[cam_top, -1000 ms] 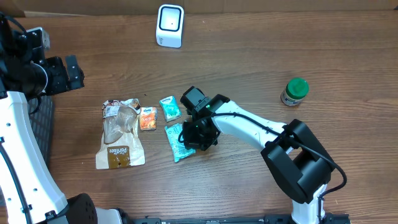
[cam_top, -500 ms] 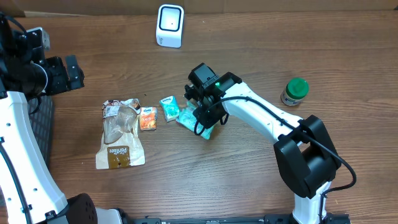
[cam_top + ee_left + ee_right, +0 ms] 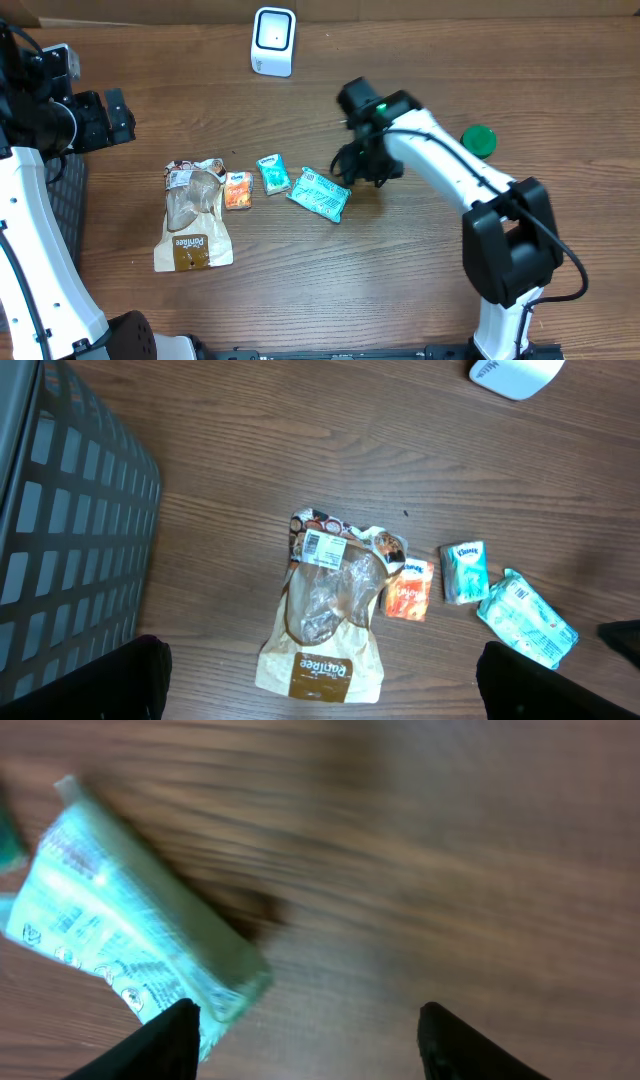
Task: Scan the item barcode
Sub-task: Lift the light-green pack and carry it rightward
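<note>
1. The right pincer (image 3: 360, 168) hangs open and empty just right of the crinkly teal plastic packet (image 3: 320, 194), which lies flat on the wooden desk (image 3: 420, 290).
2. The left pincer (image 3: 118, 118) gapes wide, far left, empty.
3. Likely best: grip the packet by one edge, printed code uncovered, and face it squarely toward the white boxy scanner (image 3: 273, 40) at the far edge.

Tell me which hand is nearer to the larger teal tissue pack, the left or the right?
Right. The right hand hovers just right of the larger teal tissue pack, open and empty. The left hand is far off at the left, past the brown snack bag.
</note>
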You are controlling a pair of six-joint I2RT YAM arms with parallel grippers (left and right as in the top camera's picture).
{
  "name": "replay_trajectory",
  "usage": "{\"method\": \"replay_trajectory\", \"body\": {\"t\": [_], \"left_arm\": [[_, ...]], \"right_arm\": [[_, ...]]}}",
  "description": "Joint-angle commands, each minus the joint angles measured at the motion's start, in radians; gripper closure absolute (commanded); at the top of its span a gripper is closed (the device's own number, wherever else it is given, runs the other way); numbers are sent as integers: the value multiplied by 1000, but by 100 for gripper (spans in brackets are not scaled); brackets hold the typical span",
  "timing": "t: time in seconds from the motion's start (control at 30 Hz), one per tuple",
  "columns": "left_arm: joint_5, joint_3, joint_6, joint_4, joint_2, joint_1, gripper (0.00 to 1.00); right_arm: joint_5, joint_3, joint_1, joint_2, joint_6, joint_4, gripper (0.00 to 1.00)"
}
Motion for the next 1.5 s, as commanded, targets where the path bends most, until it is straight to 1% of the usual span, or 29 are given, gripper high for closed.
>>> {"method": "replay_trajectory", "body": {"t": [0.0, 0.07, 0.23, 0.5, 0.67, 0.73, 0.83, 0.87, 0.9, 0.93, 1.03, 1.23, 1.4, 1.47], "left_arm": [[0, 12, 23, 2, 3, 8, 0], [0, 12, 23, 2, 3, 8, 0], [0, 12, 23, 2, 3, 8, 0], [0, 12, 23, 2, 3, 8, 0], [0, 12, 23, 2, 3, 8, 0], [0, 12, 23, 2, 3, 8, 0], [0, 12, 23, 2, 3, 8, 0], [0, 12, 23, 2, 3, 8, 0], [0, 12, 23, 2, 3, 8, 0], [0, 12, 23, 2, 3, 8, 0], [0, 12, 23, 2, 3, 8, 0], [0, 12, 23, 2, 3, 8, 0], [0, 12, 23, 2, 3, 8, 0], [0, 12, 23, 2, 3, 8, 0]], "right_arm": [[-203, -36, -42, -19, 165, -1, 40], [-266, -77, -47, -19, 159, 24, 44], [-337, -176, -40, -19, 164, 137, 44], [-365, -277, -39, -19, 319, 340, 50], [-389, -357, -23, -15, 380, 480, 57], [-391, -378, -11, -11, 401, 516, 63], [-390, -395, -2, -10, 401, 559, 74], [-389, -395, -1, -10, 400, 568, 81], [-378, -395, -1, -10, 400, 576, 93], [-366, -395, -1, -10, 399, 583, 96], [-368, -394, -6, -11, 364, 596, 96], [-472, -377, -39, -58, 198, 570, 96], [-474, -374, -62, -195, 80, 497, 96], [-475, -371, -66, -250, 55, 467, 96]]}}
